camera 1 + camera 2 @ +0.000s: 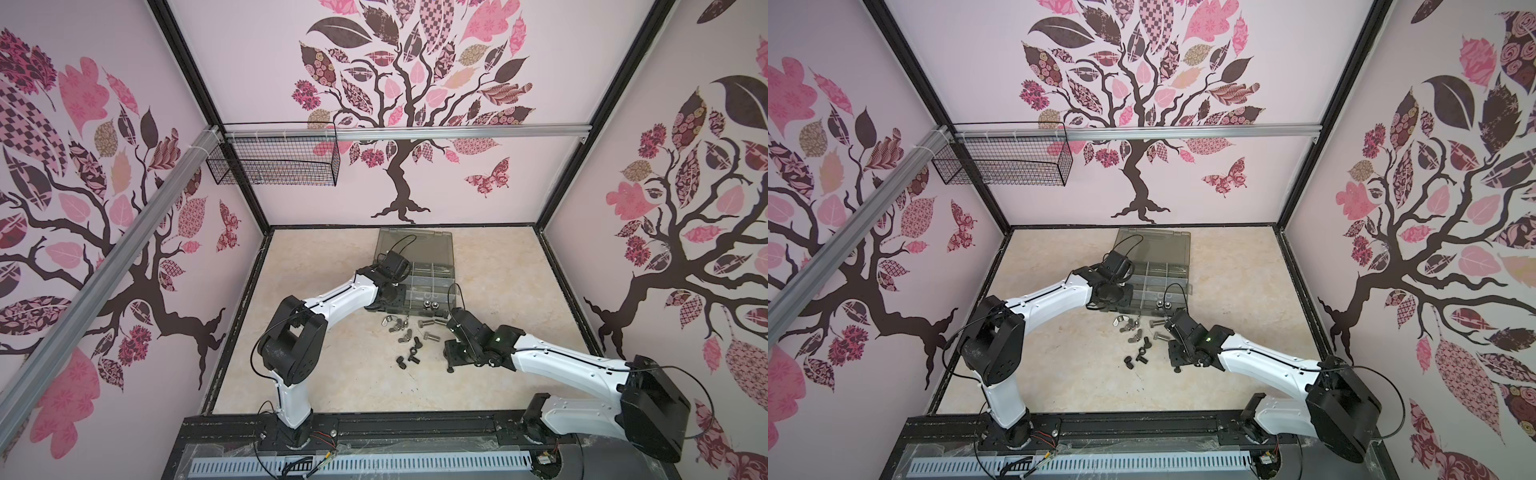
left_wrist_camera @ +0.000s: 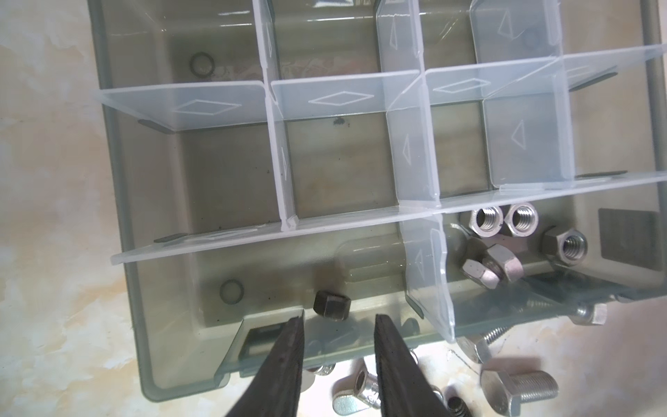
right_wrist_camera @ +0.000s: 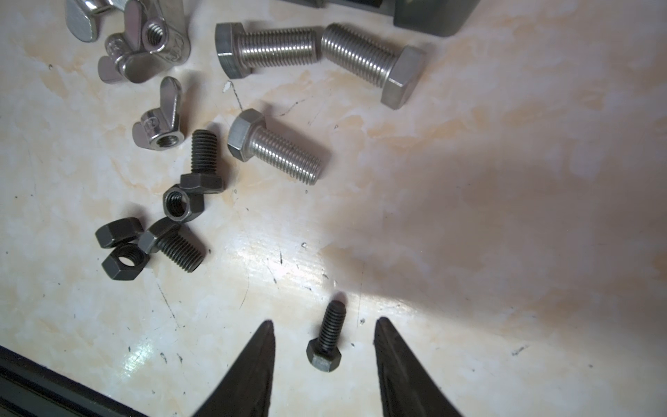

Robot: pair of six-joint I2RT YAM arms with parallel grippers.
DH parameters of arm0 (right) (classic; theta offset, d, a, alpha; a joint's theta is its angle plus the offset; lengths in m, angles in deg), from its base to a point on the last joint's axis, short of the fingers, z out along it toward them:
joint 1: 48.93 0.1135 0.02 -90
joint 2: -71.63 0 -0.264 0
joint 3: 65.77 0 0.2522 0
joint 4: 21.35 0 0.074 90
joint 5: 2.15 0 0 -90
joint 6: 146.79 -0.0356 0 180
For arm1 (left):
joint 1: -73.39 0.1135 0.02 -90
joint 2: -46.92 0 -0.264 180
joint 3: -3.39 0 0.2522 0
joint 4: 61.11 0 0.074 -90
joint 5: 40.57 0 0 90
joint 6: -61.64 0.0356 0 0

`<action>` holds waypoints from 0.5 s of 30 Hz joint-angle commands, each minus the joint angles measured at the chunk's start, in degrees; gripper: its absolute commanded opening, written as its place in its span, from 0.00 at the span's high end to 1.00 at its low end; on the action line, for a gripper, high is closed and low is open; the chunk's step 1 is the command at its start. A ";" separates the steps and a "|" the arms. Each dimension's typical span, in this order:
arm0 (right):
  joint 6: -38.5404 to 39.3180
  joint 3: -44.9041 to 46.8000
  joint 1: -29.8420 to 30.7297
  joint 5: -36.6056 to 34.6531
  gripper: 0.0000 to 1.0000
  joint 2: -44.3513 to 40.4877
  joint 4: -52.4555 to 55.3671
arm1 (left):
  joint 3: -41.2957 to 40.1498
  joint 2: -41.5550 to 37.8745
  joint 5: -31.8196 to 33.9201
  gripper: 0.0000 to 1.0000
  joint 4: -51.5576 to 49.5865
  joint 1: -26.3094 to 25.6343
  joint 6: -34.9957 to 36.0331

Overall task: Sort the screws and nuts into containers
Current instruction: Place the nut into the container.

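Right pincer [image 3: 325, 321] hangs low over the table [image 3: 469, 216], jaws a fair way apart and holding nothing. A short black bolt [image 3: 326, 339] lies right between them, touching neither, so my guess is that's the next grab. Out past the tips are two more black bolts [image 3: 204, 159] and three black nuts [image 3: 121, 231], then three silver hex bolts [image 3: 278, 148], with a bunch of wing nuts [image 3: 158, 122] off to one side. None of that is sorted.

Left pincer [image 2: 338, 318] is over the organizer case [image 2: 115, 173], jaws parted and empty. One black nut [image 2: 332, 305] sits on the compartment floor just beyond the tips. The compartment beside it has five silver hex nuts [image 2: 505, 238]. The compartments [image 2: 231, 173] further out look empty as far as I can tell. So early days, well under half done I'd say.

Writing-wise, the wing nuts have some stamp I can't read, and the dividers [image 2: 339, 97] only carry diamond and triangle outlines. No brand anywhere.
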 commanded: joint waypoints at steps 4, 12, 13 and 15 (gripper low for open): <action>0.37 -1.47 0.40 -1.03 0.52 -1.12 1.73 | -6.49 -8.59 -1.22 0.63 2.34 0.61 -1.60; 0.25 -1.24 0.35 -0.21 0.52 -1.50 -0.08 | -19.88 -22.77 -4.12 0.63 3.50 0.57 -5.66; 0.44 -1.45 0.33 0.01 0.52 -1.11 -0.09 | -21.48 -24.70 -3.47 0.63 3.10 0.61 -6.12; 0.72 -1.86 0.33 0.45 0.52 -0.12 -0.09 | -24.41 -28.19 -2.82 0.63 2.73 0.61 -6.97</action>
